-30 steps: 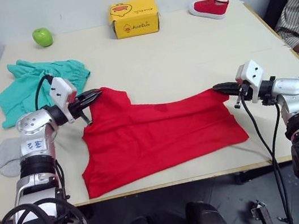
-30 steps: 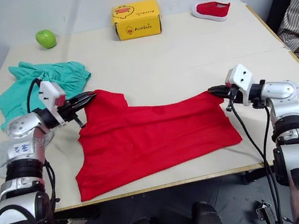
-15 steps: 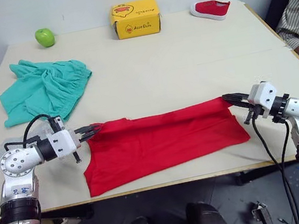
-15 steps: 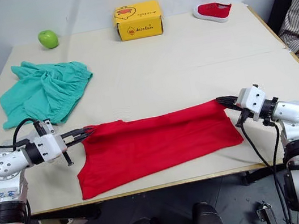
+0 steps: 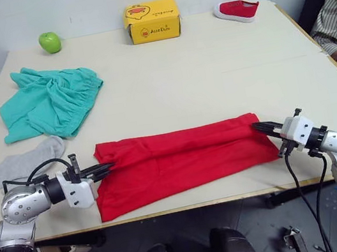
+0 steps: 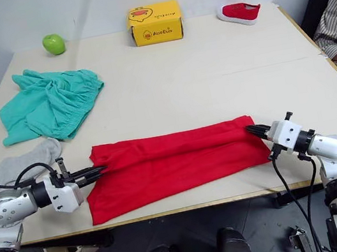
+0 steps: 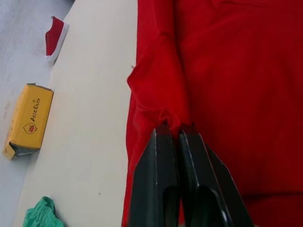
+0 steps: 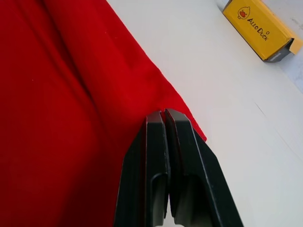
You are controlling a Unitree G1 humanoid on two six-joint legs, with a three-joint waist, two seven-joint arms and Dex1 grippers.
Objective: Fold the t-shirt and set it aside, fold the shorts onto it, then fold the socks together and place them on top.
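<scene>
Red cotton t-shirt [image 5: 181,162] folded lengthwise, flat by table's [image 5: 212,80] near edge | left gripper [image 5: 106,170] pinching its left end, right gripper [image 5: 260,127] pinching right end | I judge it light, limp, sagging between grips; best held at end corners.

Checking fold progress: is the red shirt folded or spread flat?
Folded once: the t-shirt lies as a doubled long band, both hands, left and right, pinching its ends.

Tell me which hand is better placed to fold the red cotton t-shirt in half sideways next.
Neither clearly: the left hand and right hand each pinch one end of the red cotton t-shirt. Right, perhaps, since its end lies flatter.
</scene>
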